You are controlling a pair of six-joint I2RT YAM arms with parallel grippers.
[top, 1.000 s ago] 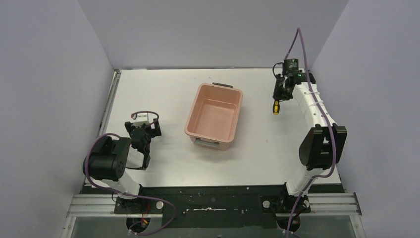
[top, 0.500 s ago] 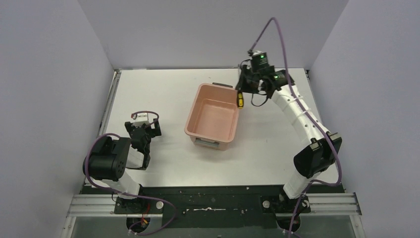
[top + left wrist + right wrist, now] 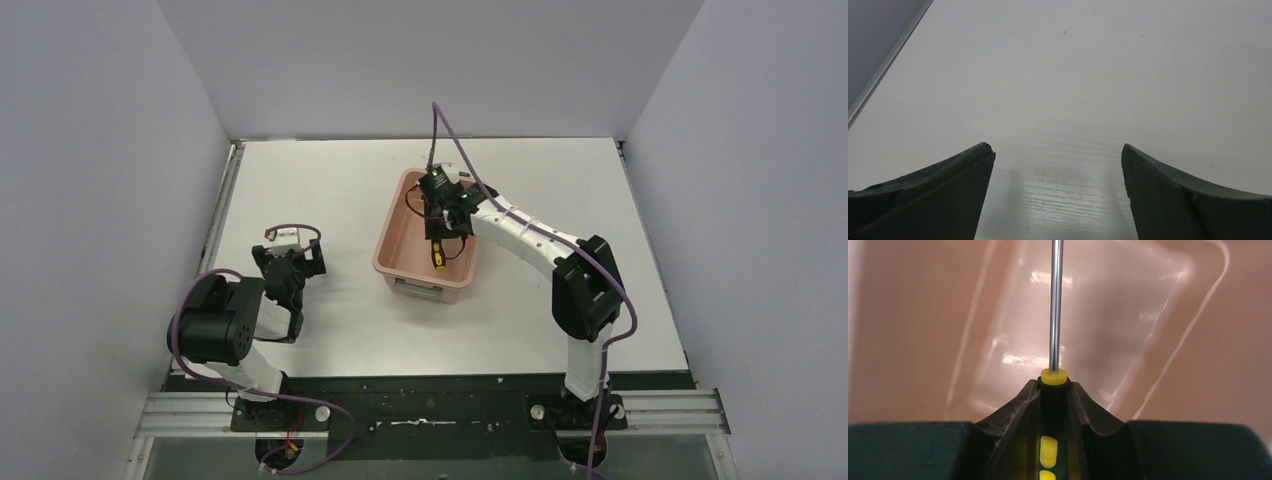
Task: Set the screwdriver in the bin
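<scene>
The white table (image 3: 330, 200) carries the salmon-pink bin (image 3: 410, 235) near its middle, with its short ends at 12 and 6 o'clock. The right arm (image 3: 520, 235) reaches in from 4 o'clock, and the folded left arm (image 3: 225, 325) sits at 8 o'clock, well apart from the bin. The left gripper (image 3: 1058, 150) hangs over bare tabletop, jaws spread wide and holding nothing. The right gripper (image 3: 1054, 385) is over the bin's inside, towards its 3 o'clock wall, clenched on the yellow-and-black handle of the screwdriver (image 3: 1054, 330). In the wrist view the shaft points to 12 o'clock across the glossy bin floor, its tip out of frame.
</scene>
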